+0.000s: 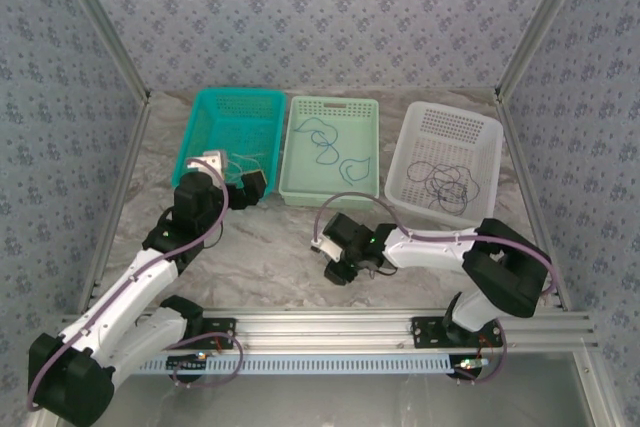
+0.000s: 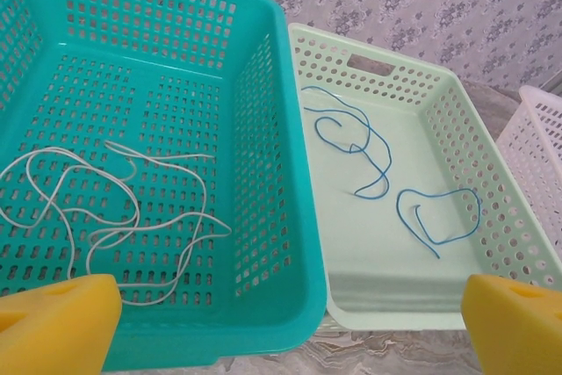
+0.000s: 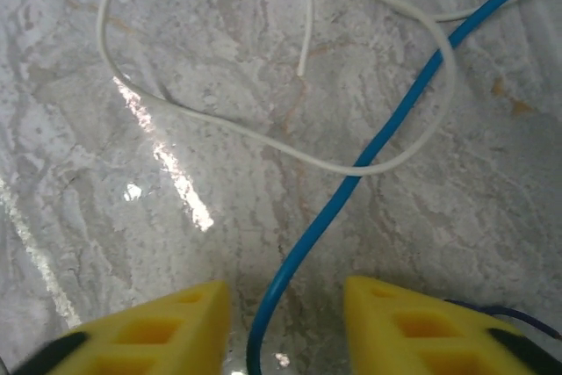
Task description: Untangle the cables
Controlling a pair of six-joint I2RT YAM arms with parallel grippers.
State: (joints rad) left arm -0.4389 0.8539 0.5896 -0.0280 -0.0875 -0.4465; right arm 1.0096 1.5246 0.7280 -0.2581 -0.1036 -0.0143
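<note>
Yellow-padded right claw (image 3: 285, 296) hangs low over the marble table (image 3: 132, 217), toward its near edge. Its jaws are narrow but apart, straddling a blue cable (image 3: 386, 129) that a white cable (image 3: 219, 125) crosses. The left claw (image 2: 290, 296) gapes wide and empty at the teal basket (image 2: 263, 85), which holds a whitish wire (image 2: 176, 155). The pale green basket (image 2: 439, 103) holds blue strands (image 2: 386, 164), and the white basket (image 1: 480, 127) a dark tangle (image 1: 445, 182).

Three baskets stand beyond the grippers: teal basket (image 1: 240, 92), green basket (image 1: 333, 100), white basket (image 1: 455, 122). Ahead of the left gripper (image 2: 290, 318) lie two blue cables (image 2: 387, 160). Ahead of the right gripper (image 3: 285, 322) lie one blue cable (image 3: 386, 133) and one white cable (image 3: 263, 138). The dark cables (image 1: 445, 185) are too tangled to count.
</note>
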